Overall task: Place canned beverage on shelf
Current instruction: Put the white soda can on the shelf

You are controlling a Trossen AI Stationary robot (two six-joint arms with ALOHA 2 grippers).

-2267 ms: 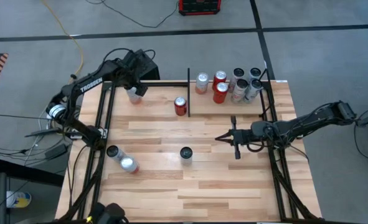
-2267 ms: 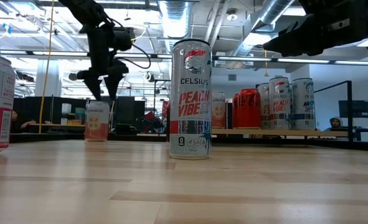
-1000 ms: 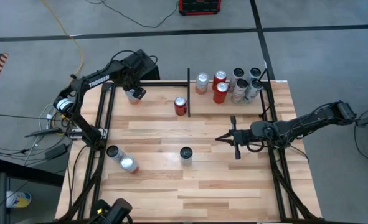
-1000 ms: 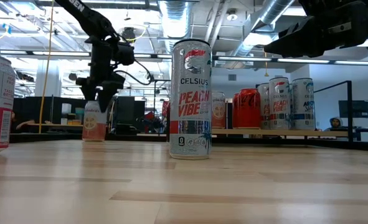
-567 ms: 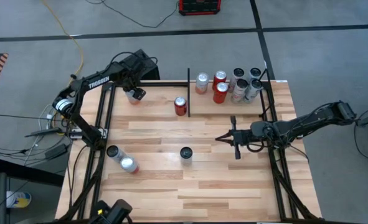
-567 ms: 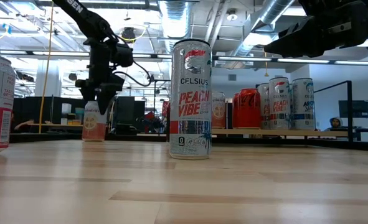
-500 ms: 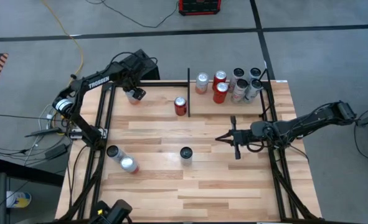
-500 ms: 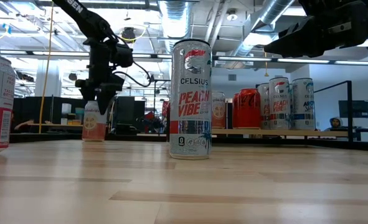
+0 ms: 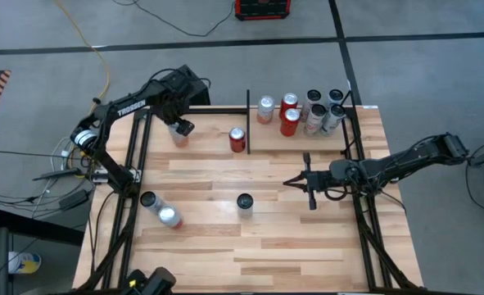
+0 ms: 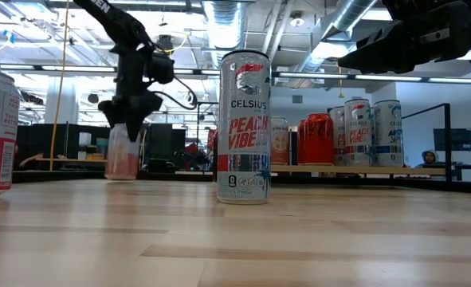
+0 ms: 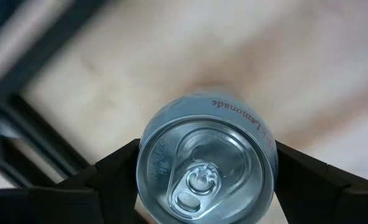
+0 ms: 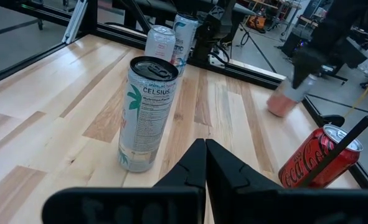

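A pale can with a pink lower half [image 11: 205, 168] stands at the far left of the table's plank surface [image 9: 258, 246]. It also shows in the low view as a blurred can [image 10: 122, 155]. My left gripper [image 9: 181, 128] reaches down over the can and is shut on it. My right gripper [image 9: 287, 182] hovers shut and empty over the right half, pointing toward the table's left; its shut gripper tip [image 12: 203, 146] shows in its wrist view. The black divider bar [image 9: 248, 121] stands at the far edge. My left gripper pinches the can's upper wall just below the rim [image 11: 145, 186], one finger [image 11: 112, 171] on each of two opposite sides. The fingers come from above, pointing down. The can stays about upright; I cannot tell whether its base is off the planks.
A red cola can [image 9: 237, 139] stands right of the held can. Several cans [image 9: 307, 112] cluster beyond the divider at the far right. A Celsius can [image 9: 245, 201] stands mid-table and two cans [image 9: 158, 208] stand near the left rail [image 9: 135, 164].
My left gripper has come down around the can's top at the far left. The can now shows blurred and has shifted slightly toward the table's near edge with the gripper.
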